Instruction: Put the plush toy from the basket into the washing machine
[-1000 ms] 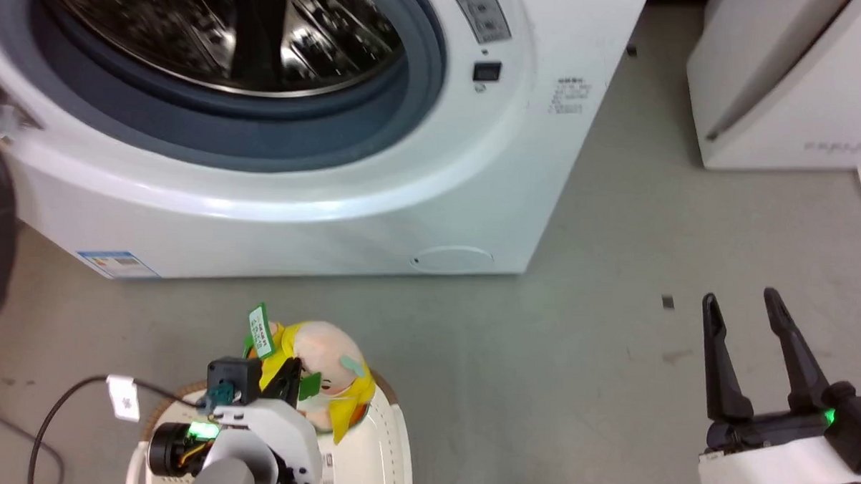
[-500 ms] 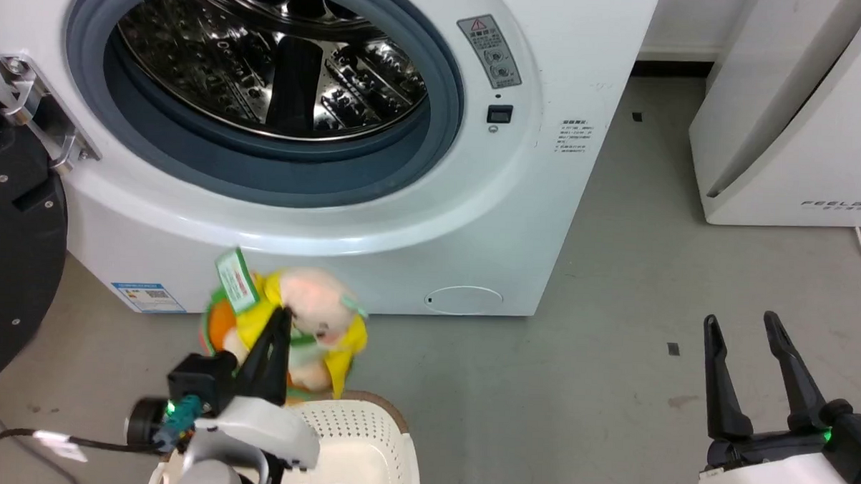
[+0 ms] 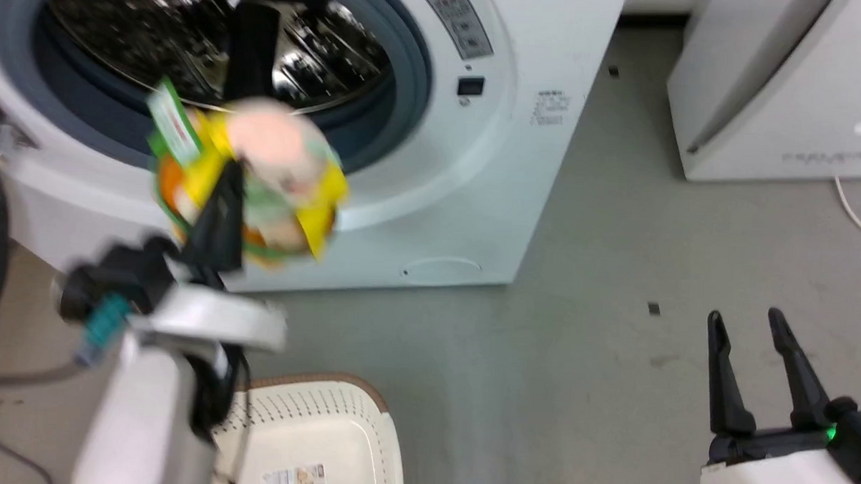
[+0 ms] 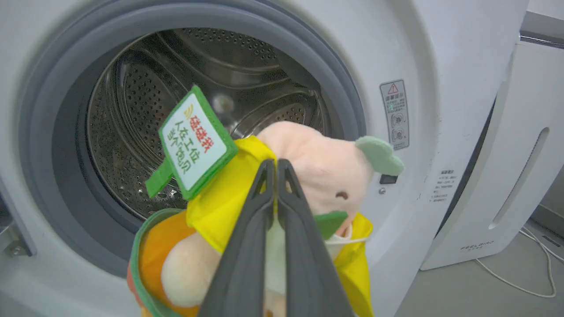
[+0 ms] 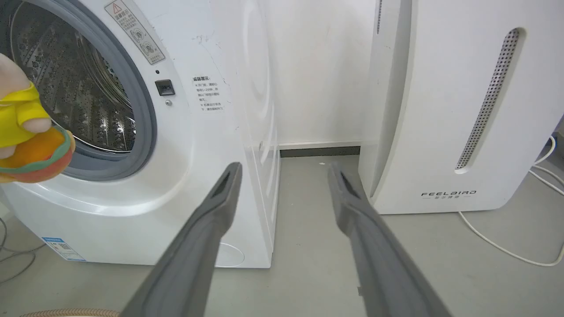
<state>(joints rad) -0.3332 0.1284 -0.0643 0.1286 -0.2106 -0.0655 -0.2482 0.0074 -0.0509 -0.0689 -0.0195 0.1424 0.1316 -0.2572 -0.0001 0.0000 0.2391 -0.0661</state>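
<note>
Left wrist view: the left gripper [image 4: 276, 165] is pinched tight on the yellow clothing of the small pink-headed plush toy [image 4: 317, 167], holding it before the open porthole of the white front-loading washing machine [image 4: 440, 53] (apparently lined up for insertion). The right gripper [image 3: 746, 315] is spread and empty.

Head view high, angled down; wrist views low, level, left nearer; all share large white front-loading washing machine [image 3: 474, 215]

The plush toy [image 3: 276, 147] hangs before the opening of the washing machine [image 3: 489, 194], upper left; the basket [image 3: 323, 432] lies below on the floor [image 3: 541, 360], bottom left.
</note>
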